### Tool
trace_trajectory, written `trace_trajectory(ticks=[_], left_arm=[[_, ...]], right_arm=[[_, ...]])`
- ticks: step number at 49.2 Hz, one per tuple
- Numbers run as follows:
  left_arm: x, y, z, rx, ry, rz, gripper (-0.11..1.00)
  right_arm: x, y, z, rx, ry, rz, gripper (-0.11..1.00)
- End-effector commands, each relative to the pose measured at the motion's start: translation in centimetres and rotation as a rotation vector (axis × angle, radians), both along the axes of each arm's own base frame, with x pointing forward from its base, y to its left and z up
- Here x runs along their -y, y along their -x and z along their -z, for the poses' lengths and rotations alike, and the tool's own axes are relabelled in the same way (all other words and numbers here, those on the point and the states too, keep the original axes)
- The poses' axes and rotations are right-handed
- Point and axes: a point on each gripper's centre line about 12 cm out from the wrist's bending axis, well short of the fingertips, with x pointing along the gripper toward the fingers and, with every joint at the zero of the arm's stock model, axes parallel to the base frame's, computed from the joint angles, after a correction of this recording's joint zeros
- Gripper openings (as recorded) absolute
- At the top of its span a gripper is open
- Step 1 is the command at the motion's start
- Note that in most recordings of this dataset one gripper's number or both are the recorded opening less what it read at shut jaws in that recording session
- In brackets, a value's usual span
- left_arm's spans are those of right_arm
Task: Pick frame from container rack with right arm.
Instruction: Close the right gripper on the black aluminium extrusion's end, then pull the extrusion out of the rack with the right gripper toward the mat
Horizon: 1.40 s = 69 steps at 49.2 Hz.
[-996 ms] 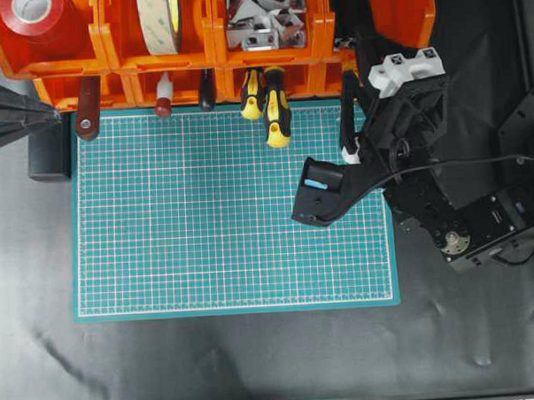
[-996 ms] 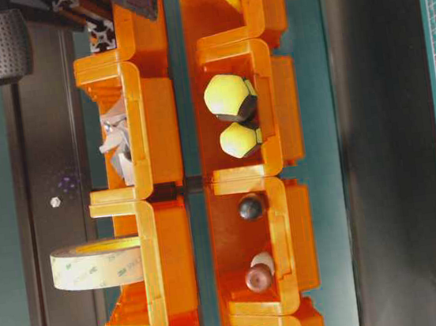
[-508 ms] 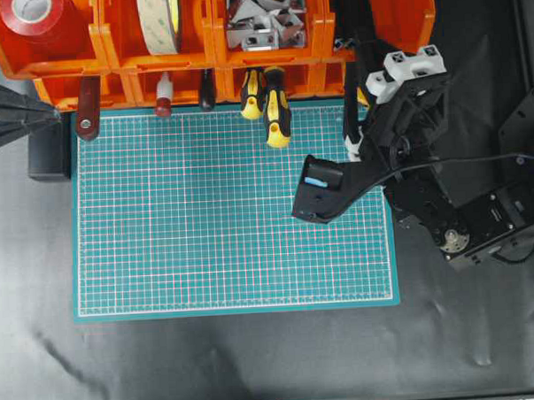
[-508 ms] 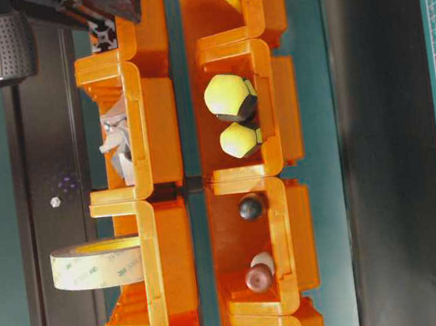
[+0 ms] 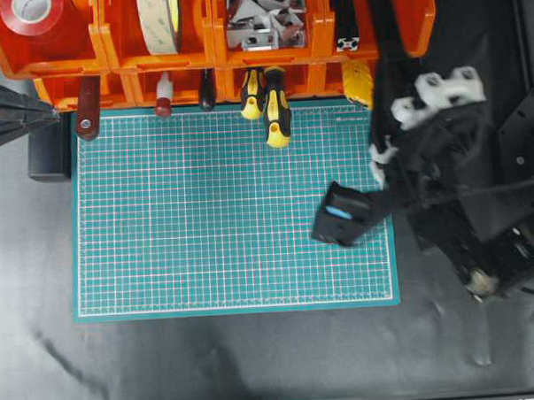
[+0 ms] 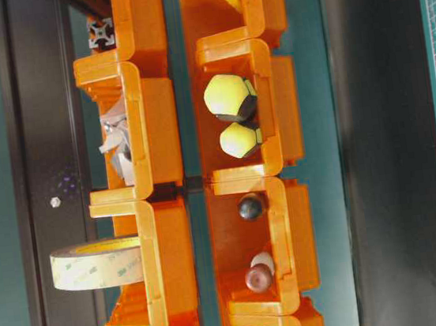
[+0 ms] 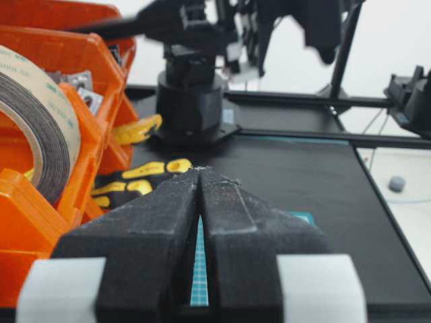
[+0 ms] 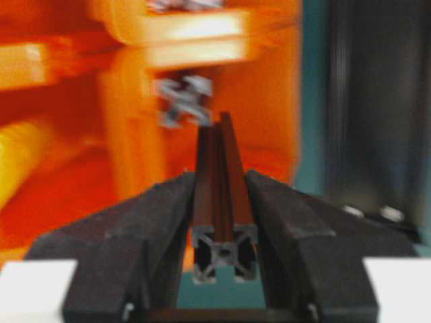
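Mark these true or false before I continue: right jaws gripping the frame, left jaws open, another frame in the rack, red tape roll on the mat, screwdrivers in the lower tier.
1. The right gripper has its jaws closed on a frame. True.
2. The left gripper has its jaws wide open. False: they are shut together, holding nothing.
3. A second frame lies in the container rack. True.
4. The red tape roll lies on the green cutting mat. False: it sits in the rack's upper left bin.
5. Two yellow-and-black screwdrivers stick out of the lower tier. True.
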Motion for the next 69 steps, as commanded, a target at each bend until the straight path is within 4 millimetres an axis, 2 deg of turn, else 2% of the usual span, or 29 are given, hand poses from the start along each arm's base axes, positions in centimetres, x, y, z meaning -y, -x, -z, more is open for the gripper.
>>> trace_trajectory(ticks=[1,6,13,23,31,38,42,51,62,69], left_arm=[[0.0,-0.1,-1.2,0.029,0.001,-0.001,0.01],[0.0,-0.1,-1.2,0.031,0.001,-0.001,0.01],[0.0,-0.1,-1.1,0.029,0.003,-0.001,0.01],[0.0,-0.1,-1.1,0.029,0.001,-0.001,0.01],[0.0,0.0,-1.3,0.034,0.001,-0.001,0.01],[-0.1,0.0,-1.3,0.035,0.001,-0.003,0.01],[-0.1,0.0,-1.3,0.035,0.001,-0.003,0.01],[0.0,0.0,-1.2,0.032,0.003,-0.001,0.01],[0.0,0.0,-1.3,0.034,0.008,-0.001,0.01],[0.0,0.0,-1.3,0.034,0.023,0.000,0.01]], right_arm=[[-0.6,0.9,-3.0,0.082,0.009,0.005,0.24],[-1.5,1.2,-4.1,0.097,0.011,-0.011,0.24],[-3.6,1.4,-4.7,0.073,0.009,-0.081,0.24],[-6.3,1.8,-4.6,0.052,0.009,-0.164,0.24],[-9.6,1.2,-4.3,0.049,-0.020,-0.288,0.24],[-11.6,1.1,-3.7,0.028,-0.067,-0.372,0.24],[-12.5,1.3,-2.7,-0.007,-0.112,-0.426,0.24],[-13.4,1.6,0.8,-0.155,-0.190,-0.535,0.24],[-12.7,1.5,5.8,-0.312,-0.249,-0.639,0.24],[-11.9,0.3,8.1,-0.343,-0.307,-0.679,0.24]])
